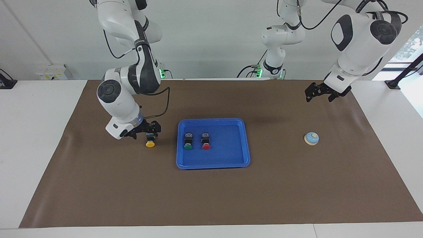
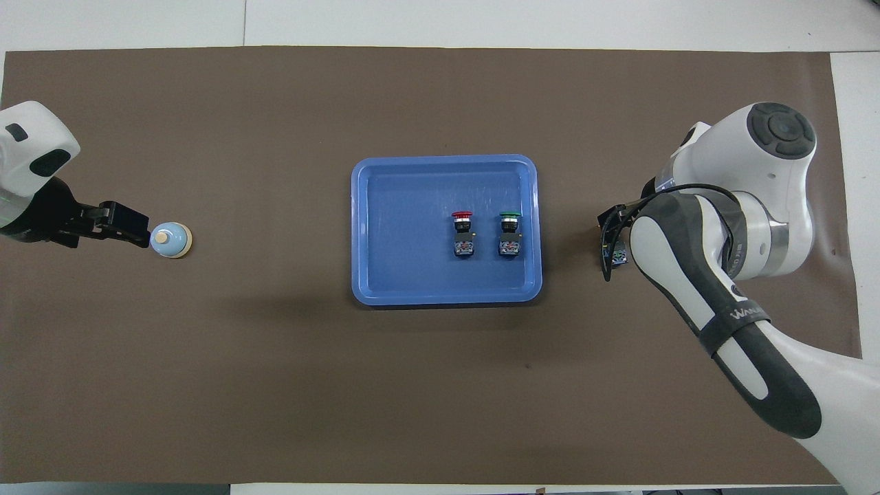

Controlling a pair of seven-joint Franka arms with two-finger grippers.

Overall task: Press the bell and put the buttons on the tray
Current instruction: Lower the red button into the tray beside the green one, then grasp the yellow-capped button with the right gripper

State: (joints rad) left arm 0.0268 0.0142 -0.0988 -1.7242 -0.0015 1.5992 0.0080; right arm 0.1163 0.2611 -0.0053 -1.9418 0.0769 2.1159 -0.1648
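The blue tray (image 1: 211, 165) (image 2: 357, 227) lies mid-mat. In it stand the green button (image 1: 188, 142) (image 2: 509, 237) and the red button (image 1: 206, 142) (image 2: 464, 237), side by side. On the mat beside the tray, toward the right arm's end, stands the yellow button (image 1: 150, 142). My right gripper (image 1: 150, 129) is low over it, open, with its fingers still above the button. From overhead the arm hides most of that button (image 2: 620, 256). The bell (image 1: 311, 138) (image 2: 170, 240) sits toward the left arm's end. My left gripper (image 1: 319, 93) (image 2: 127, 223) hangs open in the air beside it.
A brown mat (image 1: 211, 198) covers most of the white table (image 1: 39, 132). A black cable loops from the right arm's wrist just above the mat next to the tray.
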